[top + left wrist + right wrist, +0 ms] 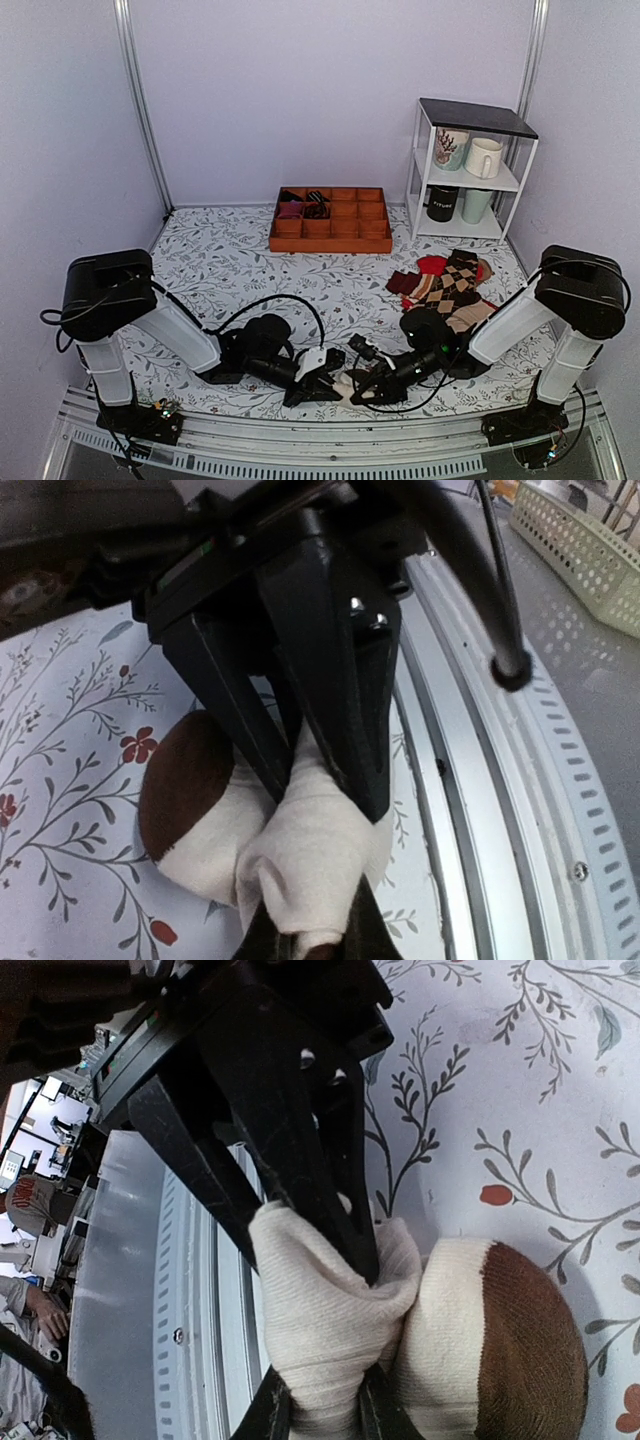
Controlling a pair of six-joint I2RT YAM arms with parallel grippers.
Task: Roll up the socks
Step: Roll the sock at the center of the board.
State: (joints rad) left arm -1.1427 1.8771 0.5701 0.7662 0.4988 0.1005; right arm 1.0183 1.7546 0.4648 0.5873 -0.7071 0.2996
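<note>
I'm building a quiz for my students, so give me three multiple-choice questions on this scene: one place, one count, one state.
1. Where is the shelf? A) far right corner B) far left corner C) front centre
2. How many mugs does it hold? A) two B) four C) six
3. The left tool is: A) wide open B) shut on nothing C) shut on the sock
Answers: A, it stands back right; B, two per level; C, cream fabric is pinched in it.
</note>
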